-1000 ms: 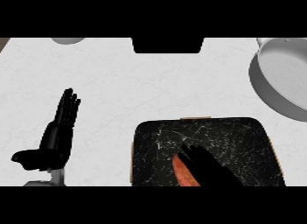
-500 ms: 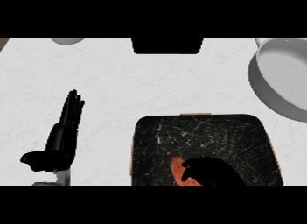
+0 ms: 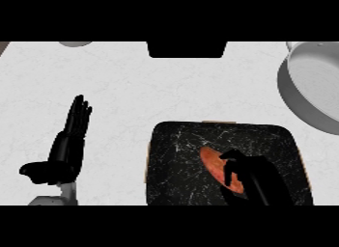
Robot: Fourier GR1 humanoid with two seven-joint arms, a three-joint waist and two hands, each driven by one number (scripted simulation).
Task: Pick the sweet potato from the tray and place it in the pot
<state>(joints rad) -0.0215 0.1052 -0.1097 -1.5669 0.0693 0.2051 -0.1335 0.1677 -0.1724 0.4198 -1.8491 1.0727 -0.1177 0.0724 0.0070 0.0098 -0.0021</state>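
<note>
Curling down over the sweet potato's (image 3: 210, 164) right side, the fingers (image 3: 230, 170) of the right hand (image 3: 254, 176) close round it and hide its lower right part. That orange root is held slantwise just above the black marbled tray (image 3: 177, 159), near its middle, clear of the tray's surface. The right forearm comes in from the lower edge. Well apart at the upper right stands the grey pot (image 3: 290, 85), on the white counter (image 3: 164, 87). At the left the left hand (image 3: 66, 144) rests open beside the tray, fingers straight and pointing up the view.
</note>
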